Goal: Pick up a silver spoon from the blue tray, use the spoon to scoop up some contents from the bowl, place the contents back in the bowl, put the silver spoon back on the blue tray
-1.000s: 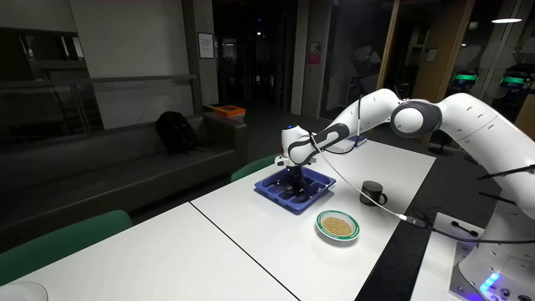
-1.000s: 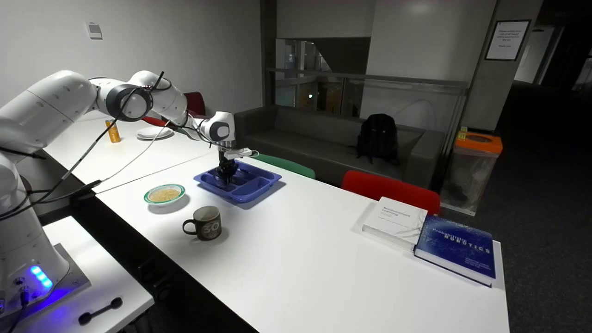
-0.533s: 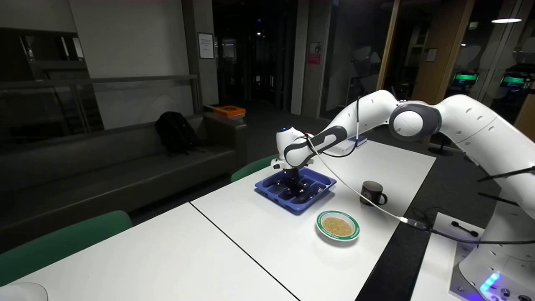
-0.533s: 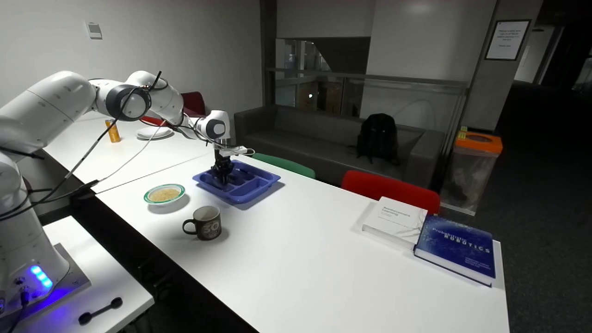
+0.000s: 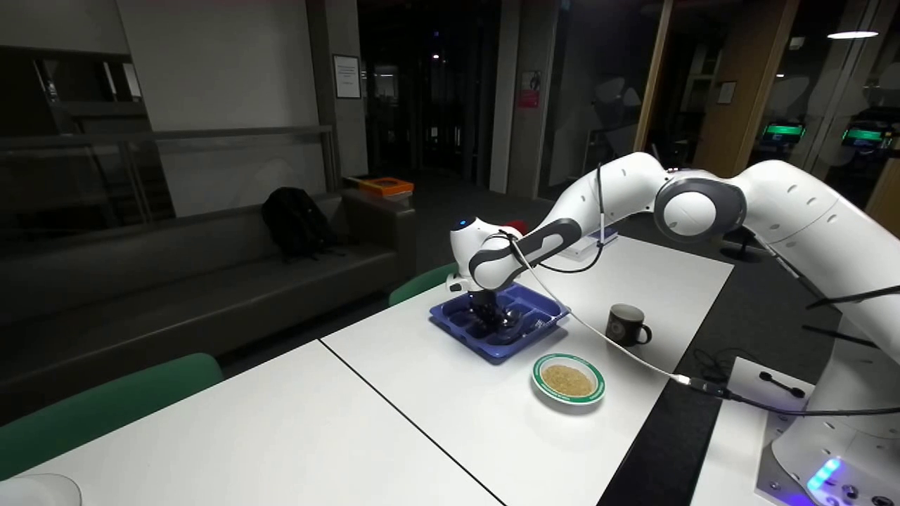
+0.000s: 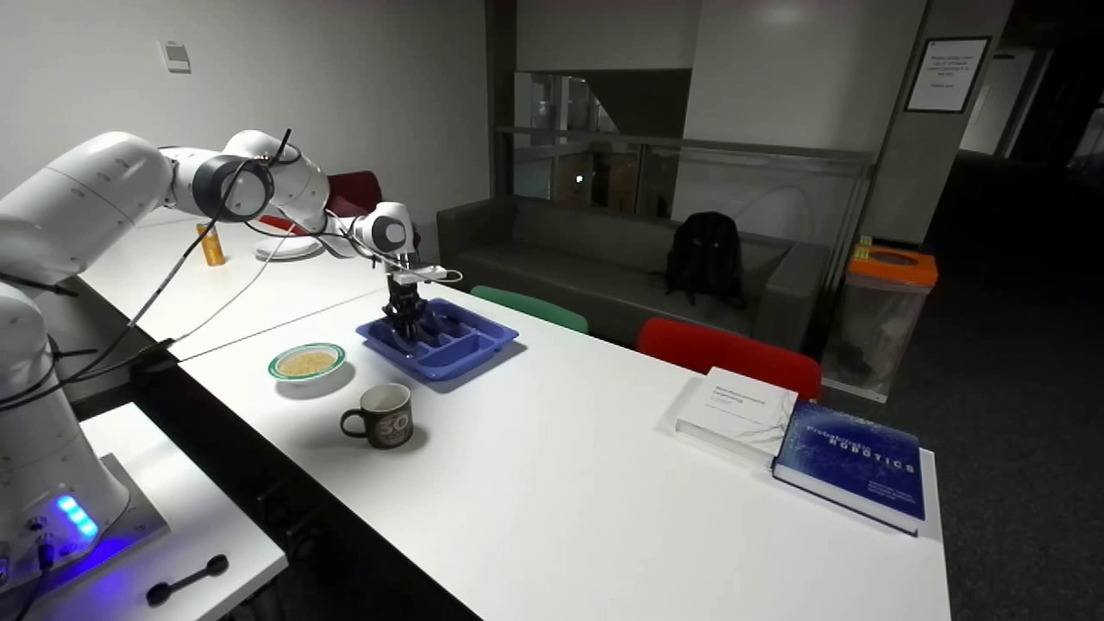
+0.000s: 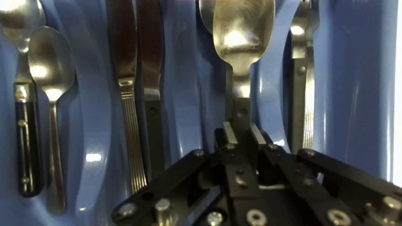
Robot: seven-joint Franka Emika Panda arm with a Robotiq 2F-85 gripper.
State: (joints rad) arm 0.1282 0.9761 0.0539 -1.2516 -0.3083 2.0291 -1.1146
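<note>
- Toward the near edge of the white table [image 6: 552,517], facing the robot base [image 6: 65,457]: dark mug [image 6: 388,418], upright, handle toward the base.
- Near the same edge, apart from the mug: green-rimmed bowl [image 5: 567,400], holding tan granular filling [image 5: 567,380].
- Pale cable [image 5: 590,328], hanging from the arm [image 5: 622,186]: in an exterior view it passes the mug's foot and crosses in front of a corner of the blue cutlery tray [image 6: 442,373].
- The tray itself: toward the table's far edge, beyond bowl and mug.
- Robotiq gripper [image 7: 243,133], pointing down into the tray: clenched on the dark handle of the silver spoon [image 7: 241,59].
- Silver spoon: between two raised dividers [image 7: 270,91], over a partly hidden second spoon [image 7: 206,15] with a ribbed metal handle; contact between the two cannot be told.
- Flanking compartments, wrist view: to the left, two knives [image 7: 125,62], then two more spoons [image 7: 51,66]; to the right, two cutlery pieces [image 7: 300,78], heads partly cropped.
- Far corner of the table: blue book "Probabilistic Robotics" [image 6: 849,466]; just beside it, along the far edge, white book "Reinforcement Learning" [image 6: 737,414].
- Off the far edge: red chair [image 6: 733,349], green chair [image 6: 530,309].
- Background: grey sofa [image 6: 561,246], bearing a black backpack [image 6: 705,254].
</note>
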